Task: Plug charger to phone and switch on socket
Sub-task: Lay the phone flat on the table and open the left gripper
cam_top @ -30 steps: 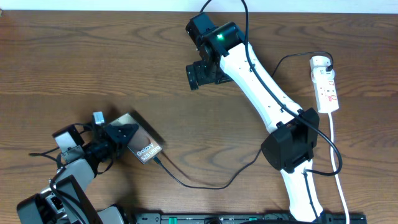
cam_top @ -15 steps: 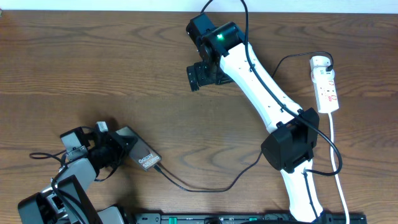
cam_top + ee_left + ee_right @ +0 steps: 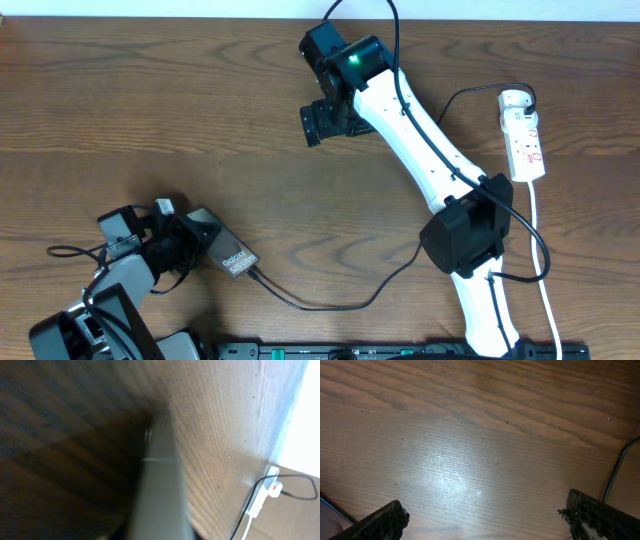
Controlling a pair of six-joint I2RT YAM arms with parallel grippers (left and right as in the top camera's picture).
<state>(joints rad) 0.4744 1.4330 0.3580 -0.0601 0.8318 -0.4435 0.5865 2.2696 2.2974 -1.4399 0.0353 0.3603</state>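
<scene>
The phone (image 3: 228,257) is at the front left in the overhead view, tilted up on its edge with the "Galaxy" lettering showing. My left gripper (image 3: 192,243) is shut on it. In the left wrist view the phone (image 3: 160,480) shows as a blurred grey edge. The charger cable (image 3: 330,303) runs from the phone's lower end, where its tip sits at the phone, across the table toward the socket (image 3: 526,135) at the right edge. My right gripper (image 3: 318,120) is open and empty over bare wood at the back middle, and its fingers (image 3: 490,520) are spread wide.
The socket's white cord (image 3: 545,290) runs down the right side. The socket also shows far off in the left wrist view (image 3: 267,492). A black cable (image 3: 617,470) crosses the right edge of the right wrist view. My right arm (image 3: 430,160) spans the middle right.
My left gripper has drawn the phone toward the front and tipped it further onto its edge. The cable's end followed it. The right arm has not moved.
</scene>
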